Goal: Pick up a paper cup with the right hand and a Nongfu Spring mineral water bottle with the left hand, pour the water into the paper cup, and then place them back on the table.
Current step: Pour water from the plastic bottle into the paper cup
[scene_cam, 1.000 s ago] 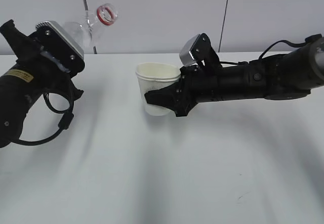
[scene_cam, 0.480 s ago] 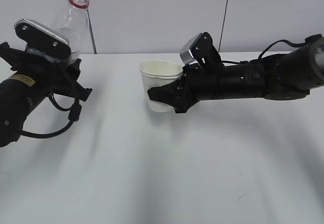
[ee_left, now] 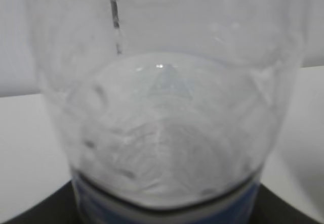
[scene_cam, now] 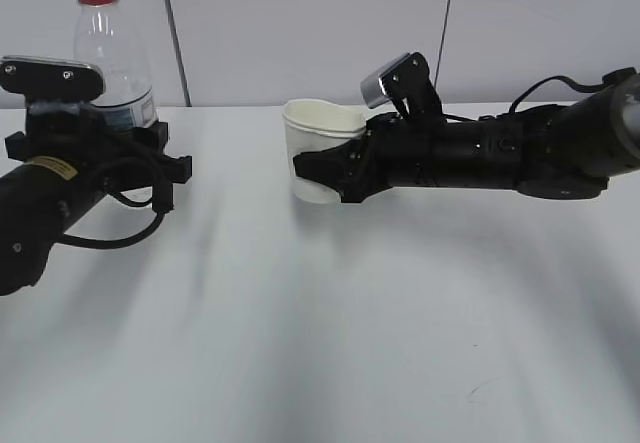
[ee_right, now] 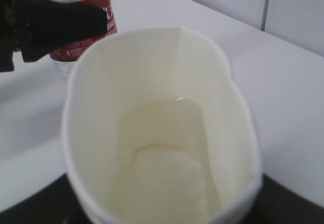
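The Nongfu Spring bottle [scene_cam: 108, 58] stands upright and uncapped at the far left, with its red neck ring on top. My left gripper [scene_cam: 128, 141] is shut on its lower body. The bottle's clear wall [ee_left: 167, 107] fills the left wrist view, with a black finger [ee_left: 45, 214] at the bottom corner. The paper cup [scene_cam: 318, 143] is in the middle, squeezed slightly oval in my shut right gripper [scene_cam: 318, 175], well above the table [scene_cam: 330, 323]. In the right wrist view the cup [ee_right: 223, 113] holds a shallow pool of water [ee_right: 167, 148]. The bottle's red label [ee_right: 83, 27] shows behind it.
A grey wall with dark vertical seams [scene_cam: 445, 33] runs behind the table's far edge. A small dark scuff [scene_cam: 478, 390] marks the tabletop at the front right. The left arm's black cable [scene_cam: 110, 233] loops down to the table.
The left gripper has swung the bottle from tilted towards the cup back to upright, moving down. The right gripper has shifted the cup slightly right and levelled it.
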Motion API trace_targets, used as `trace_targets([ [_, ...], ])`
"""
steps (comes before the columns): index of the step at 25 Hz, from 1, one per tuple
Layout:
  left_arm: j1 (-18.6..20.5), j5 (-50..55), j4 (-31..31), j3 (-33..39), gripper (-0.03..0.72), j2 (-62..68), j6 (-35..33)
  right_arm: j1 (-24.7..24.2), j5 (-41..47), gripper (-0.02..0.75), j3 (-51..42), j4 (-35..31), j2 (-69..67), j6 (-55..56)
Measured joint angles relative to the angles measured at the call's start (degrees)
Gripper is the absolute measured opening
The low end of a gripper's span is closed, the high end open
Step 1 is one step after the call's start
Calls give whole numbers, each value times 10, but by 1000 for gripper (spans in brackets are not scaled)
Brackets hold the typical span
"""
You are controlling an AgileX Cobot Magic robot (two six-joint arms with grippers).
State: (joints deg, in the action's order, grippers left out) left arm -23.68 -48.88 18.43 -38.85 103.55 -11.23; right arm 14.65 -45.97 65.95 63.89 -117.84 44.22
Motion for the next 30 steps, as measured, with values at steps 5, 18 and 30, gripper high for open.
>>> trace_targets([
  [5, 0, -9, -37, 0, 367, 30, 41, 0, 9, 388, 0, -7, 0, -4],
  [18, 0, -90, -49, 0, 367, 61, 46, 0, 100, 388, 0, -157, 0, -144],
  [30, 0, -99, -55, 0, 367, 61, 47, -40, 106, 388, 0, -250, -33, -202],
])
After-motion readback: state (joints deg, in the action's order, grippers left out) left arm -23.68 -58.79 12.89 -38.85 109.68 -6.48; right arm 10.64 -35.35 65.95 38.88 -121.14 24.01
